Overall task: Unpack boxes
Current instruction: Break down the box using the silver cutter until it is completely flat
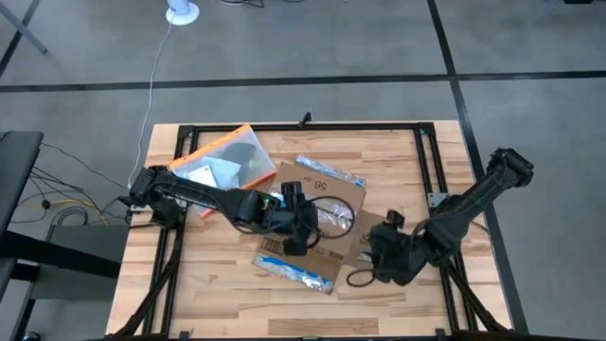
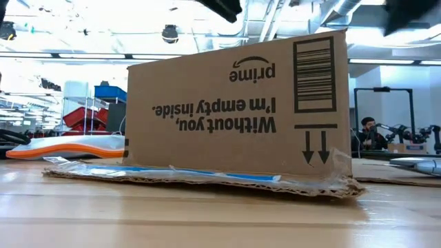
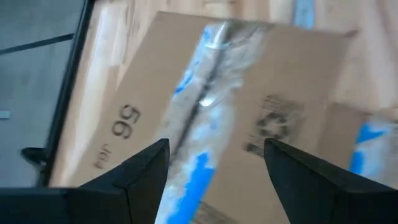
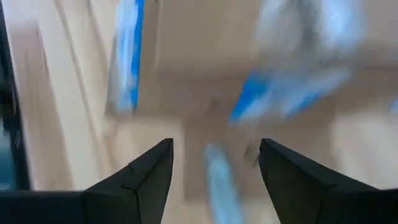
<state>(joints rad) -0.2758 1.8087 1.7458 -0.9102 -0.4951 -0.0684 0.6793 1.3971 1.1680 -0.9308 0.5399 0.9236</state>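
Left gripper [image 1: 301, 220] is hovering over the middle of the cardboard box [image 1: 317, 223], fingers [image 3: 149, 171] spread apart with nothing between them; in the left wrist view a blue-and-white tape strip [image 3: 199, 118] is running between the two tips. Right gripper [image 1: 379, 248] is sitting low at the box's right edge, fingers [image 4: 149, 171] likewise parted and holding nothing, above blurred cardboard and blue tape.

The box is lying at the centre of the wooden table [image 1: 398, 152], flaps splayed flat, one flap reaching toward the near edge. Crinkled tape strips are showing along its far flap [image 1: 329, 172] and its near flap [image 1: 294, 270]. An orange-edged clear pouch [image 1: 227, 161] is lying just beside the box's far-left corner, toward the table's left edge.

Open room: bare wood is showing along the far-right quarter and the near edge; a black frame rail [image 1: 426, 161] is bordering the right side.

Writing: "56" is printed on the top panel [image 3: 121, 121], with a recycling mark [image 3: 273, 121] beyond the tape. In the low view one panel is standing upright, reading upside down "prime" [image 2: 251, 71] and "Without you, I'm empty inside." [image 2: 215, 116], with a barcode [image 2: 315, 74] and two down-pointing arrows [image 2: 315, 148].
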